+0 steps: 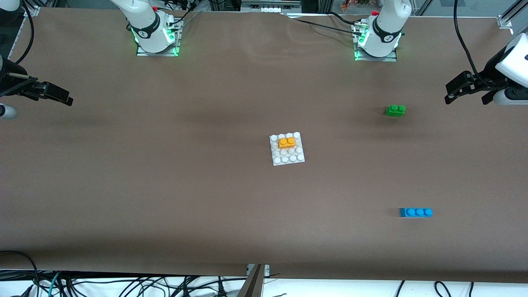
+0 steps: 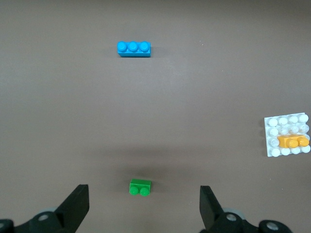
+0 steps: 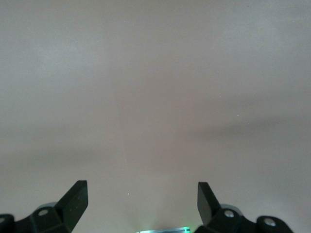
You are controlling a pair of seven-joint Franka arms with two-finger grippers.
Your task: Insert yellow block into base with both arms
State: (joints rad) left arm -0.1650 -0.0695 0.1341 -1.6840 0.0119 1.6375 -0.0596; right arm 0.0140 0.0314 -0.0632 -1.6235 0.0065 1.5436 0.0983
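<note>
Nearest the camera lies the blue three-stud brick (image 1: 416,212). Mid-table (image 1: 165,185), the yellow block (image 1: 286,142) sits pressed onto the base (image 1: 287,159). Both arms wait: left end effector (image 1: 465,91) over the green brick's (image 1: 395,110) end, right end effector (image 1: 49,94) over its own end, each spread wide and empty.

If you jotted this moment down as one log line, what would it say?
small yellow-orange plastic brick: seated on flat white studded base plate | left pincer: open, empty | right pincer: open, empty | both arms waiting at table ends
</note>
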